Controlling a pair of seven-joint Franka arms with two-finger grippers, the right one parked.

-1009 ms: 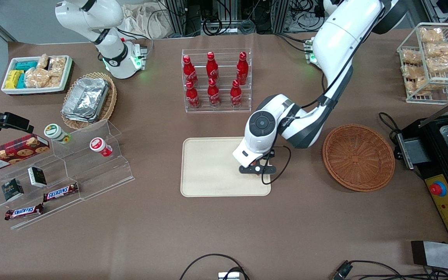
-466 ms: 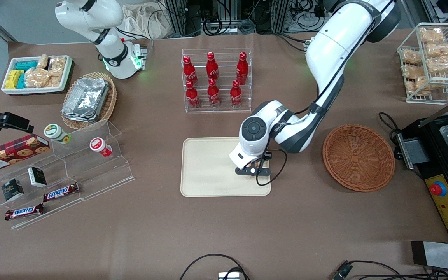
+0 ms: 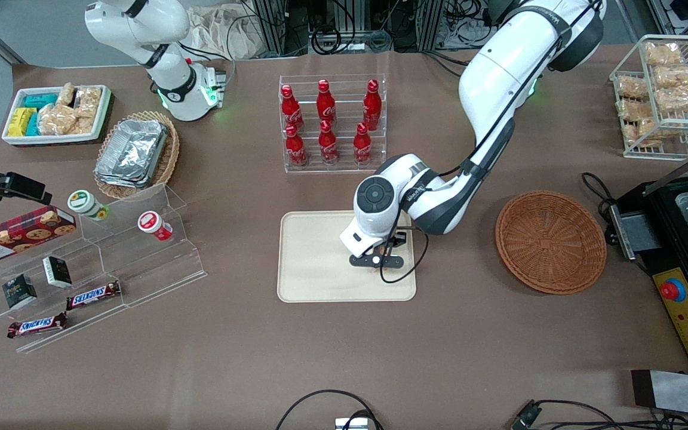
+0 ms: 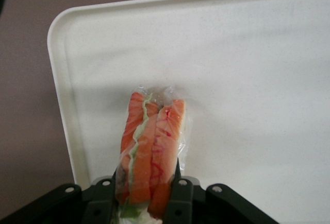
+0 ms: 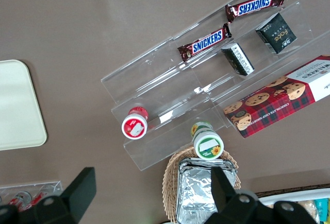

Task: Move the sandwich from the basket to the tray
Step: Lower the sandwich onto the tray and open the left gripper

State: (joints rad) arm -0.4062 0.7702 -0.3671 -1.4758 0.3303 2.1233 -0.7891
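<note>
The sandwich (image 4: 151, 154), pinched between the black jaws of the gripper (image 4: 147, 195), shows orange filling streaked with red and a pale green strip under glossy clear wrap. Below the jaws lies the plain cream-beige tray (image 3: 314, 280) (faintly speckled in the wrist view), on a dull brown counter (image 3: 344, 358). Well to the side of the jaws sits the reddish-brown basket (image 3: 550, 241), woven in rings and spokes.

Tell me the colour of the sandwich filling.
Orange with pale green, on the sandwich in the end effector; left wrist view.
</note>
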